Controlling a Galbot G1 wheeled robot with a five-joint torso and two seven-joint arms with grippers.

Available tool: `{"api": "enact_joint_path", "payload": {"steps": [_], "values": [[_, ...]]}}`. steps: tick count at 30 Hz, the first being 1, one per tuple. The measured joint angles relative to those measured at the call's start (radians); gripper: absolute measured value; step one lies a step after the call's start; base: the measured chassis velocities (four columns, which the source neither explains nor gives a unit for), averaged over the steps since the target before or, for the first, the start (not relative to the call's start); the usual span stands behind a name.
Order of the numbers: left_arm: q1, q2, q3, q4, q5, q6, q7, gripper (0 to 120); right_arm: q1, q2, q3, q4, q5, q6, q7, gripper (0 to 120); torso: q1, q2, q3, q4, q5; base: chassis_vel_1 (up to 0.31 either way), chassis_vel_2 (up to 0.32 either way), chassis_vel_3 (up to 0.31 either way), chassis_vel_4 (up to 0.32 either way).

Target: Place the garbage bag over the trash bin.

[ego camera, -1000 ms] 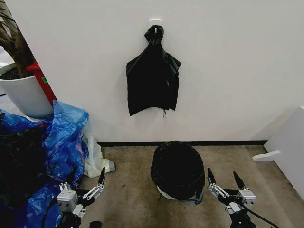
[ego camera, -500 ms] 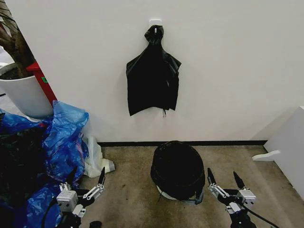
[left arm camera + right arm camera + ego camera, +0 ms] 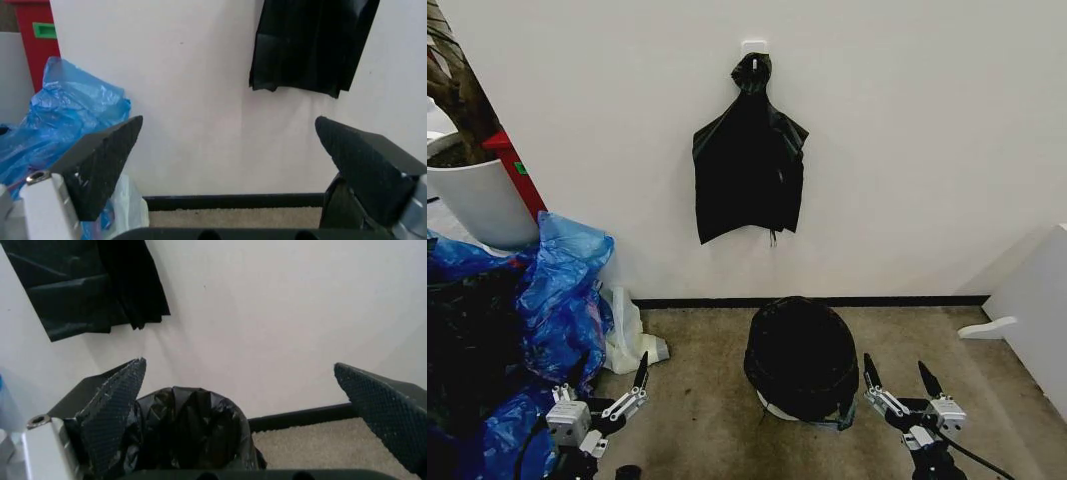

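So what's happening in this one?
The garbage bag is already draped over the trash bin on the floor by the wall, with only a strip of white showing at the base. Neither gripper is touching it: the left gripper and right gripper sit low on either side of the bin, both open and empty. A bundle of black bags hangs on the wall above.

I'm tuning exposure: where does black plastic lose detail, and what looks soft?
Head view: the garbage bag over the trash bin reads nearly solid black. Right wrist view: its folds catch soft sheen. Left wrist view: the near fingertips look soft.
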Motion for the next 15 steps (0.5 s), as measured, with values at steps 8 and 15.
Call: {"api": "enact_joint_path", "payload": {"steps": [8,15], "values": [[0.0,0.0,0.0,0.0,0.0,0.0,0.0,100,0.0,0.0,0.0,0.0,0.0,0.0,0.0,100,0.0,0.0,0.0,0.0,0.0,0.0,0.0,0.0,0.0],[0.0,0.0,0.0,0.0,0.0,0.0,0.0,100,0.0,0.0,0.0,0.0,0.0,0.0,0.0,100,0.0,0.0,0.0,0.0,0.0,0.0,0.0,0.0,0.0]]}}
